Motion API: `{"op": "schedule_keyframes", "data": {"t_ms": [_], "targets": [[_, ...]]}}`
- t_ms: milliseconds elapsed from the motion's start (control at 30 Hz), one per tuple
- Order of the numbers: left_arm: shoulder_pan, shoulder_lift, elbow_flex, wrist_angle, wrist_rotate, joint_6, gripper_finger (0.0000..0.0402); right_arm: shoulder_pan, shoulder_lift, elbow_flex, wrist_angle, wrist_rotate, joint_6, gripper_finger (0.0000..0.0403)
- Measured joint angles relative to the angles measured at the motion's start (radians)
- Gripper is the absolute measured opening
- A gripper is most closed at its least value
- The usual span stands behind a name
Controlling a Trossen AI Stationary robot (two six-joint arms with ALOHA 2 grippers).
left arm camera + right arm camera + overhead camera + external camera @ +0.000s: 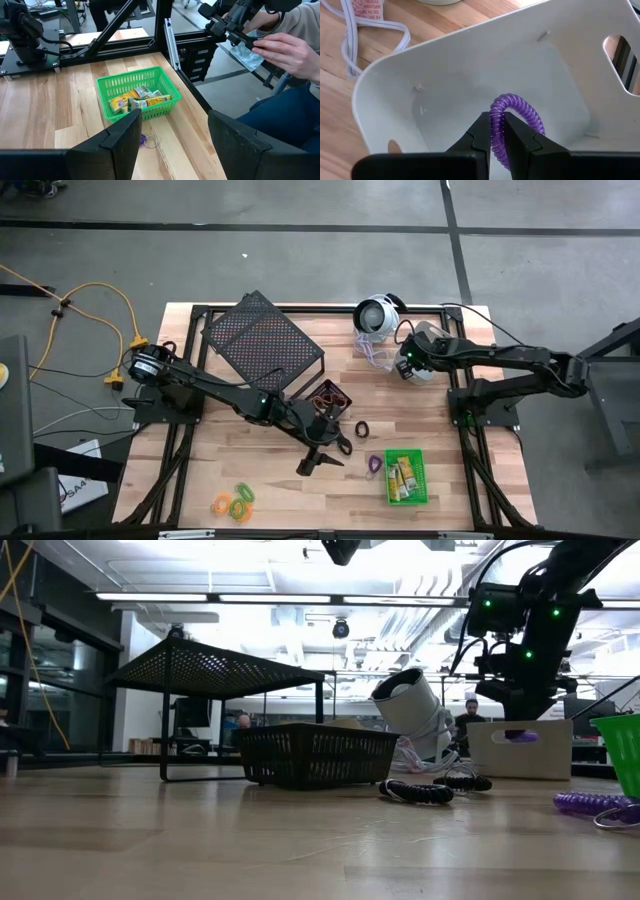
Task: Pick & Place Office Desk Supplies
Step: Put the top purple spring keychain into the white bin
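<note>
1. Fingers (482, 131) of our right gripper (497, 131) pinch a purple loop (512, 117) and hold it inside the grey bin (445, 75), above its floor; our judgement is that letting go is the next step.
2. Our left gripper (335, 448) hovers over the table in front of the black bin (328, 396), fingers part open and holding nothing.
3. Done so far, as we judge it: the yellow pieces (137, 97) lie in the green bin (112, 82), which stands well in front of the black bin and toward the right arm's side, and something reddish lies in the black bin, though we cannot tell what.
4. Left to do: a dark loop (361, 427) lies loose just beside the black bin, a second purple loop (374, 464) lies beside the green bin, and the orange and green loops (235, 502) sit well in front of the black bin, toward the left arm's side.
5. Our surface is a light wooden table (270, 480) on a black frame; a mesh rack (262, 340) stands behind the black bin, and a round white device (376, 316) with a cord stands beside the grey bin.
6. Beyond the table we see a grey concrete floor, yellow cables, ceiling strip lights, and a person's hand (285, 50) near the green bin's side of the table.
</note>
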Motion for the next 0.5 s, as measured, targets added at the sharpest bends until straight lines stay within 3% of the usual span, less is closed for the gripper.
{"op": "schedule_keyframes", "data": {"t_ms": [500], "targets": [[0.000, 0.000, 0.000, 0.000, 0.000, 0.000, 0.0223, 0.000, 0.000, 0.000, 0.003, 0.000, -0.007, 0.0029]]}}
